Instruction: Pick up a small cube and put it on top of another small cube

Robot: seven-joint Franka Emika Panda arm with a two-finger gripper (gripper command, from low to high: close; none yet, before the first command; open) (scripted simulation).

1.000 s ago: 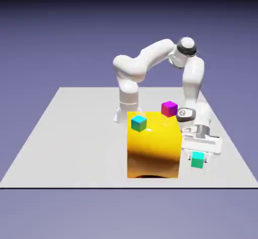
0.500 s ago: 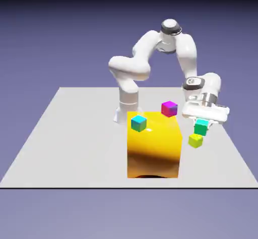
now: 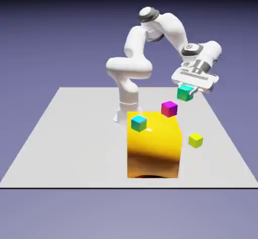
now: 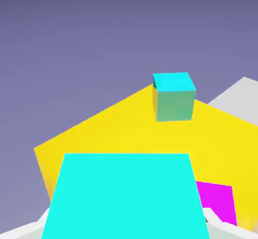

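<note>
We saw the claw (image 3: 186,89) high above the table (image 3: 75,142), on the exterior view's right, with its fingers pressed together on the teal cube (image 3: 185,92). This cube hung in the air under the white hand, clear of the table and of every other thing. It was above and a little to the exterior view's right of the magenta cube (image 3: 169,108). The magenta cube stood at the far right corner of the yellow block (image 3: 153,150), as the exterior view showed it, but we could not tell if it rested on the block or on the table just behind it. On the top of the block, near its left edge in that view, sat the cyan cube (image 3: 138,123), which had a darker face. The yellow-green cube (image 3: 195,140) lay on the table to the exterior view's right of the block, apart from it. In the hand view, the teal cube (image 4: 125,196) filled the lower part of the picture and hid the fingertips. Beyond it we saw the top of the yellow block (image 4: 121,132), with the cyan cube (image 4: 174,96) standing on it, and a part of the magenta cube (image 4: 217,202) beside the held cube.
</note>
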